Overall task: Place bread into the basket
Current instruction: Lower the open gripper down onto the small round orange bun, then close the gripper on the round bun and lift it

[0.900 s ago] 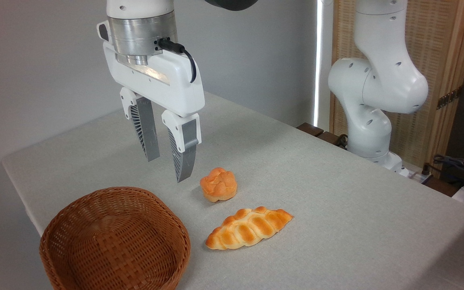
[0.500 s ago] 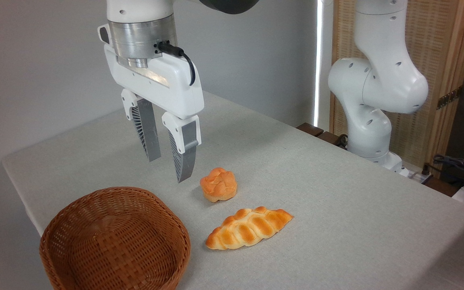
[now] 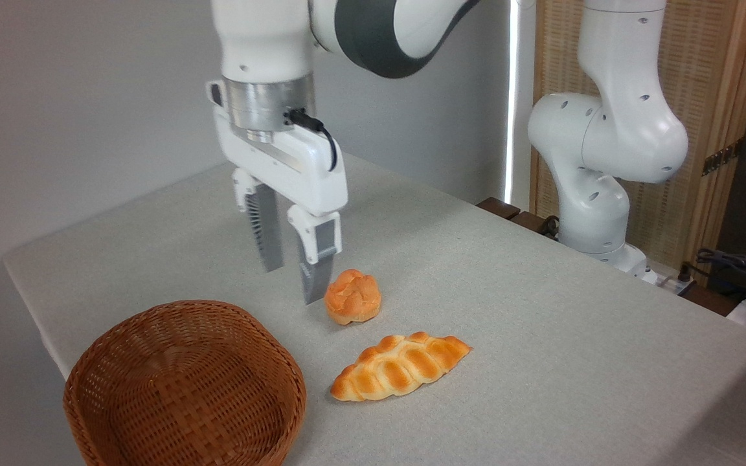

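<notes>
The bread (image 3: 352, 296), a small round orange bun with a knobbly top, sits on the grey table near the middle. My gripper (image 3: 293, 285) hangs just left of it, fingers pointing down and open, with nothing between them. Its nearer finger (image 3: 316, 275) overlaps the bun's left edge in this view; whether it touches cannot be told. The basket (image 3: 185, 387), round brown wicker, stands empty at the front left, below and left of the gripper.
A longer braided golden loaf (image 3: 401, 366) lies in front of the bun, right of the basket. The arm's white base (image 3: 596, 188) rises at the table's far right edge. Cables and a dark device (image 3: 745, 278) lie beyond the right edge.
The gripper has moved to the right and down, and further from the camera, ending close beside the bun. Its fingers stay open. Bun, loaf and basket have not moved.
</notes>
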You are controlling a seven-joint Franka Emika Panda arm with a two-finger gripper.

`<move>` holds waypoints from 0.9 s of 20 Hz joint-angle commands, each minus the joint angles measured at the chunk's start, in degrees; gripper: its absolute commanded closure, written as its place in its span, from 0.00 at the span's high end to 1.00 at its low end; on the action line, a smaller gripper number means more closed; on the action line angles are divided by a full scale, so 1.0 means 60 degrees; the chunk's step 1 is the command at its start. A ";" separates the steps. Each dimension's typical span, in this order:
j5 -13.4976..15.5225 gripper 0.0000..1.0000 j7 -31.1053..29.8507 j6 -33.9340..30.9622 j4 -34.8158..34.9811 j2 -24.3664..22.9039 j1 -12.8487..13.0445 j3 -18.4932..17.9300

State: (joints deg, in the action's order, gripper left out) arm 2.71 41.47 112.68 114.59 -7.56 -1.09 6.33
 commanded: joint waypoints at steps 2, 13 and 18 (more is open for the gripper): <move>0.0193 1.00 -0.0100 0.0350 0.1846 -0.0894 0.0736 -0.0059; 0.0076 0.81 0.0559 0.0511 0.3211 -0.0806 0.0928 -0.0045; 0.0076 0.27 0.0735 0.0497 0.3211 -0.0747 0.0943 -0.0059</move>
State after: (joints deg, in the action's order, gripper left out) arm 2.72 44.61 114.52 132.16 -11.66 4.24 6.48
